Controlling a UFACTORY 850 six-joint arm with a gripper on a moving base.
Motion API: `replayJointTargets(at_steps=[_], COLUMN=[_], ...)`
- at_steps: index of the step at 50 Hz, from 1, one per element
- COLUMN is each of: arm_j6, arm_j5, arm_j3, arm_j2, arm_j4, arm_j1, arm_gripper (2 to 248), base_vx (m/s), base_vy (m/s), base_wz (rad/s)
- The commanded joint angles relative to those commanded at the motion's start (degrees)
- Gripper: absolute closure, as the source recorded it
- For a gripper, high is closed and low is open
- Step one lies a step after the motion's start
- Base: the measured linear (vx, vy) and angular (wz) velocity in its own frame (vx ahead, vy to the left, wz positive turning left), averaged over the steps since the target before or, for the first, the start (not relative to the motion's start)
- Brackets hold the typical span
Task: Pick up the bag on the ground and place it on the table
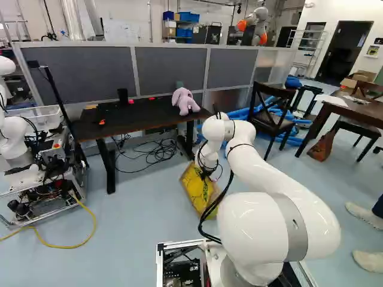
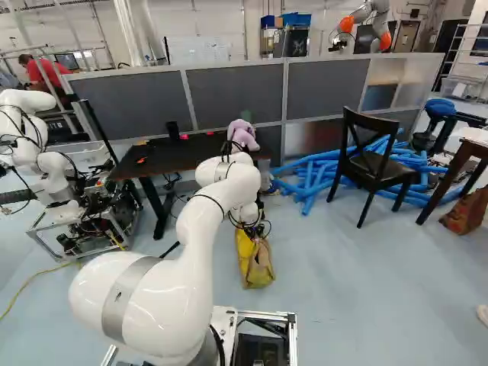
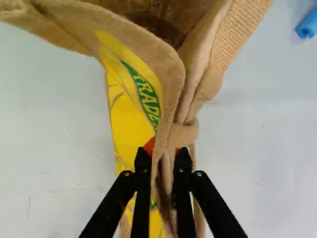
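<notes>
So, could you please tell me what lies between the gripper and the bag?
Nothing lies between them: the wrist view shows both fingers of the gripper directly against the bag, pinching its tan cloth from two sides.

Stretches white arm (image 1: 278,173) toward eleven o'clock in the left base view, one o'clock in the right; aims gripper (image 2: 255,229) down, fingers (image 3: 142,181) pinched close, toward six.
</notes>
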Motion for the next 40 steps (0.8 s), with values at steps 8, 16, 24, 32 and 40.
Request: replayJointTargets(at_steps=[8, 16, 24, 32, 40], arm_j6=[0.00, 0.00, 0.00, 0.00, 0.00], arm_j5=[0.00, 0.00, 0.00, 0.00, 0.00], arm_j3=[0.00, 0.00, 0.00, 0.00, 0.00], arm_j2=[0.00, 0.00, 0.00, 0.00, 0.00], arm_j4=[0.00, 0.00, 0.00, 0.00, 0.00], arm_j1=[0.00, 0.00, 0.00, 0.00, 0.00], arm_gripper=[228, 228, 228, 228, 228], base_vx=[0.000, 0.000, 0.000, 0.000, 0.000], base_vy=[0.000, 0.000, 0.000, 0.000, 0.000], base_wz=[0.000, 0.000, 0.000, 0.000, 0.000])
